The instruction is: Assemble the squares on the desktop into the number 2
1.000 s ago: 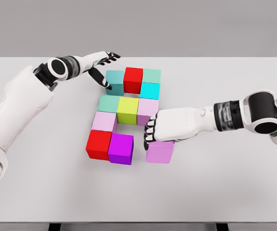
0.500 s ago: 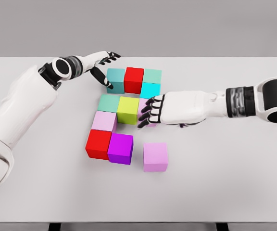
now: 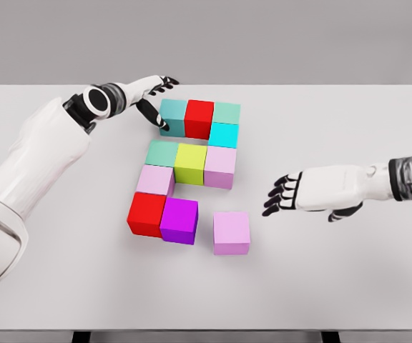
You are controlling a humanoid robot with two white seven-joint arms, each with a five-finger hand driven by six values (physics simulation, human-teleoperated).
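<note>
Lilac rigid cube [image 3: 232, 233] sits on the white worktop [image 3: 349, 271], just right of the purple cube [image 3: 179, 221]; probably light, best gripped across opposite flat faces. Right hand [image 3: 313, 193] hovers nearby, fingers spread, empty.

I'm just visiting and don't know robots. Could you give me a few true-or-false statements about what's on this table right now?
1. The right hand is holding a block. False: it hovers over bare table with fingers spread, holding nothing.
2. The pink block at the bottom right stands apart from the purple block. True.
3. The left hand is at the teal block in the top row. True.
4. There is a blue ball on the table. False: only blocks lie on it.
5. The yellow-green block sits in the middle row. True.
</note>
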